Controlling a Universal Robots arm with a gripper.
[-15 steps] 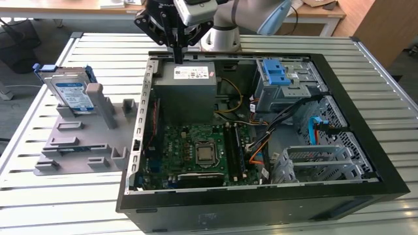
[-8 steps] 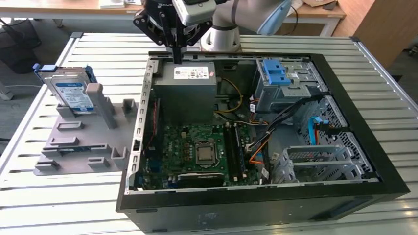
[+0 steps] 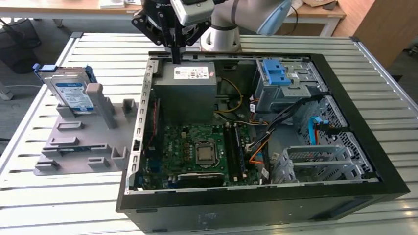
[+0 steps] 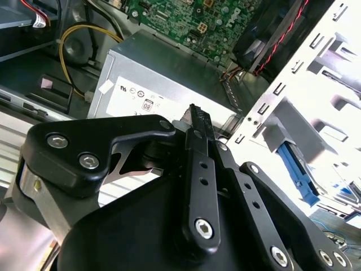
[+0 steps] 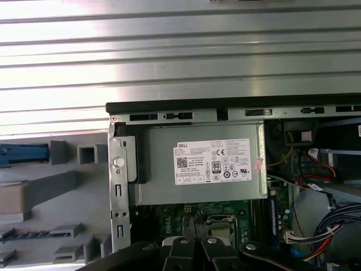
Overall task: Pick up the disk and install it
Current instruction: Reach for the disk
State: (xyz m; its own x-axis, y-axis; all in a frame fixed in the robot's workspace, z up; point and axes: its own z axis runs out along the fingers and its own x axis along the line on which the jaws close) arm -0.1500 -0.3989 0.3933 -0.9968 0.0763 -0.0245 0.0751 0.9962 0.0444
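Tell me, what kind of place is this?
Probably a robot lab or workshop. A robot arm hangs over an open computer case on a slatted metal table, and a disk stands in a grey holder beside it.

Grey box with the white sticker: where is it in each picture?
Exterior view: box in the case corner, by the gripper.
First wrist view: box just inside the case rim.
Second wrist view: box beyond the gripper.
Shared landmark: green board next to the box.
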